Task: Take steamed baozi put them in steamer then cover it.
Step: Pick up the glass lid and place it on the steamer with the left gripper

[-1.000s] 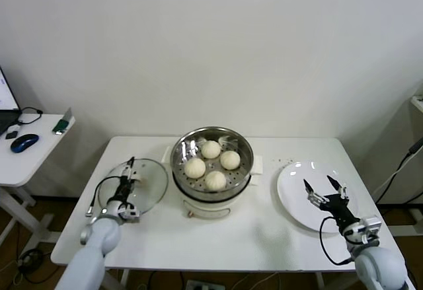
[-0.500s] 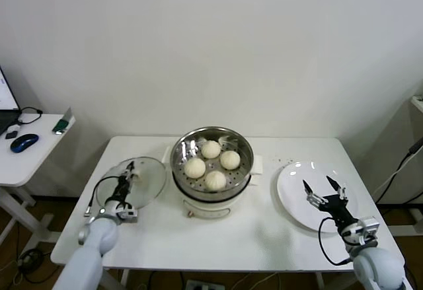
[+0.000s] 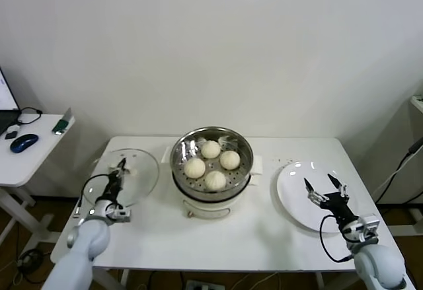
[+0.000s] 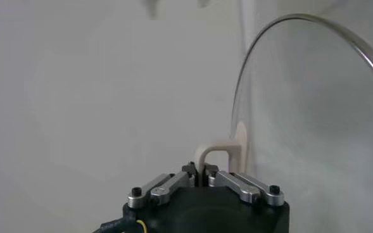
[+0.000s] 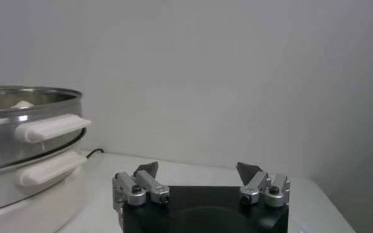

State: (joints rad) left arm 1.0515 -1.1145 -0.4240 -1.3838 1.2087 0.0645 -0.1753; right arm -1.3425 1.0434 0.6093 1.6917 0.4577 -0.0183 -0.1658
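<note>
Side desk [image 3: 26, 154] at far 9 o'clock, white, carrying a blue mouse [image 3: 24, 143], a cable and a small green item at its edge. Plain white wall behind everything.

Main counter [image 3: 264, 230] white, rectangular. Left claw [image 3: 119, 170] at 9 o'clock of the pot, clenched on the cream handle of the cover [image 3: 135, 174]; left wrist view shows the fingers closed tight on that handle [image 4: 219, 152], the glass disc [image 4: 313, 114] standing on edge against the wall background. In the head view the cover is lifted and tilted, beside the steamer, apart from it.

Steamer [image 3: 213, 171] at counter centre, shiny steel on a white base, uncovered. Four steamed baozi [image 3: 213, 164] sit on the perforated tray, clustered close. Right wrist view catches the steamer's rim and white side handles [image 5: 50, 126].

White plate [image 3: 297, 201] at 3 o'clock of the steamer, well apart from it. Right claw [image 3: 326, 191] hangs over the plate's near edge, fingers spread, holding nothing.
</note>
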